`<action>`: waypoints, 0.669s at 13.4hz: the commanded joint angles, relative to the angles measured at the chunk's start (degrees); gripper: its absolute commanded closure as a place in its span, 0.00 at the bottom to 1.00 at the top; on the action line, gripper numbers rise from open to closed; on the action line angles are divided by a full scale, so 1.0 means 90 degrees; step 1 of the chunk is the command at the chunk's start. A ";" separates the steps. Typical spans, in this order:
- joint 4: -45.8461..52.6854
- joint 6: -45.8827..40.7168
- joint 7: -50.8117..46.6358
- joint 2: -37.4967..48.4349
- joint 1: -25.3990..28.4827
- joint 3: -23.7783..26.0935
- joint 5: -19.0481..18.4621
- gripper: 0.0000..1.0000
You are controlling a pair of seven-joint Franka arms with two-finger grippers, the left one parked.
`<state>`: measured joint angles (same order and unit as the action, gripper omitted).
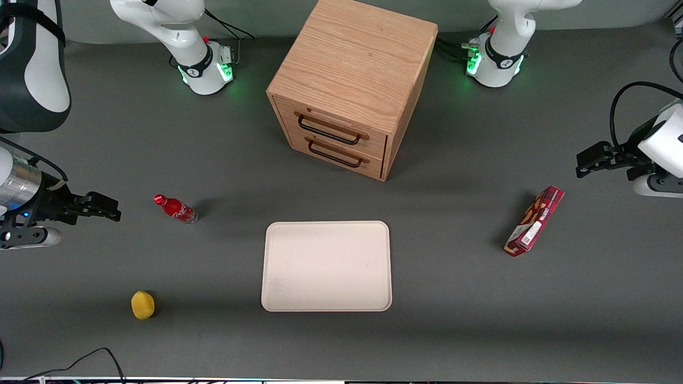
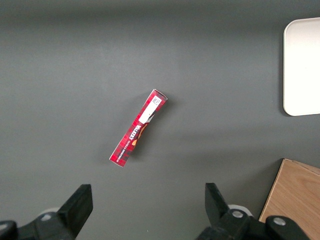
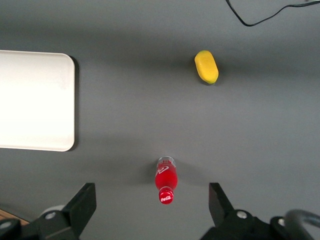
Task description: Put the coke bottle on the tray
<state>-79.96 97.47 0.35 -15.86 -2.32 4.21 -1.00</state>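
Nearest the front camera we find a yellow lemon on the grey table, toward the working arm's end. A little farther from the camera sits the tray, a flat cream rectangle with rounded corners and a low rim, nothing on it.

Farther again, and toward the working arm's end, we see the coke bottle. It is small and slim, bright red with a red cap and white script lettering on its body. It stands on the table, well apart from the tray and from the lemon. From the right wrist camera we look down on the bottle cap-first, with the lemon and a corner of the tray also in sight.

The gripper hangs above the table near the bottle, closer to the working arm's end, not touching it. Its fingers are spread wide with nothing between them.

Toward the parked arm's end lies a red snack box. Farthest from the camera stands a wooden cabinet with two drawers, both shut.
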 commanded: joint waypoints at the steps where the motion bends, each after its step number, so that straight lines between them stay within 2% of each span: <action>1: -0.0079 -0.0127 -0.0127 0.0111 0.0004 0.0001 0.0141 0.00; 9: -0.0158 -0.0088 -0.0117 0.0053 0.0004 -0.0029 0.0043 0.00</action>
<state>-80.66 96.77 0.31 -15.93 -2.37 4.08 -0.77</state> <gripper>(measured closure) 0.000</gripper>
